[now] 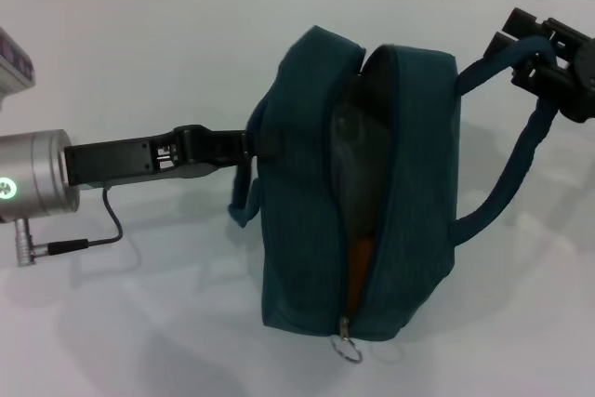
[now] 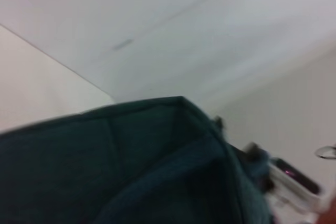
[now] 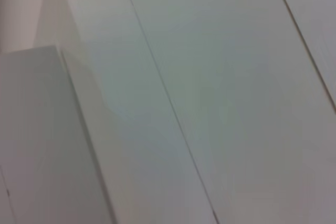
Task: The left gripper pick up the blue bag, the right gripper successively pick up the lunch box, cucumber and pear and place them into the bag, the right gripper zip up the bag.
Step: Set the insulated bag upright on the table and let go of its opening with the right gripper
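Note:
The blue bag [image 1: 307, 183] stands in the middle of the white table [image 1: 139, 62], its top zipper partly open, with the ring pull [image 1: 347, 349] at the near end. Through the opening I see silver lining and an orange patch, the pear [image 1: 359, 262]. The lunch box and the cucumber are hidden. My left gripper [image 1: 249, 146] reaches in from the left and is shut on the bag's left handle. At the far right, my right gripper [image 1: 537, 51] is part open around the raised right handle [image 1: 521, 160]. The lower half of the left wrist view is filled by the bag's fabric [image 2: 131, 156].
A cable [image 1: 93, 234] hangs from the left wrist. A grey device corner [image 1: 14, 58] shows at the left edge. The right wrist view holds only white panels and seams.

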Controlling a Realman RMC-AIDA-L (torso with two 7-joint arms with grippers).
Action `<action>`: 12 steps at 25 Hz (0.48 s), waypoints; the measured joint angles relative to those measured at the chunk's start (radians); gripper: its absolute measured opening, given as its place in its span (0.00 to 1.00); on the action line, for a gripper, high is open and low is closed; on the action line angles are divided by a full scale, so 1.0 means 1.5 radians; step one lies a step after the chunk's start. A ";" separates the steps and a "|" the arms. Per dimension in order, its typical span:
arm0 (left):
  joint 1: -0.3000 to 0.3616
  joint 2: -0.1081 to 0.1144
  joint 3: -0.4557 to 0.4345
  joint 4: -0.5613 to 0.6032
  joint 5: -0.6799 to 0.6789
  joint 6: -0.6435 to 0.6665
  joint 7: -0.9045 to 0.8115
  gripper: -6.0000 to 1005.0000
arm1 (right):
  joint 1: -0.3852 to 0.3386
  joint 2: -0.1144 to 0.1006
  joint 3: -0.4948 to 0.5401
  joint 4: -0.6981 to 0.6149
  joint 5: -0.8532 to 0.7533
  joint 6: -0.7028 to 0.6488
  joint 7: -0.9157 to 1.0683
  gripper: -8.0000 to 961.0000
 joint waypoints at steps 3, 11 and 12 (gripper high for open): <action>0.000 0.002 0.000 -0.011 0.003 -0.029 0.025 0.07 | -0.004 -0.002 0.001 -0.010 -0.001 -0.049 0.001 0.65; -0.010 -0.003 0.010 -0.012 0.015 -0.017 0.059 0.07 | -0.021 0.001 0.062 -0.019 0.000 -0.156 -0.001 0.65; -0.010 -0.004 0.011 -0.012 0.015 -0.016 0.061 0.07 | -0.021 0.000 0.065 -0.017 0.000 -0.156 -0.001 0.65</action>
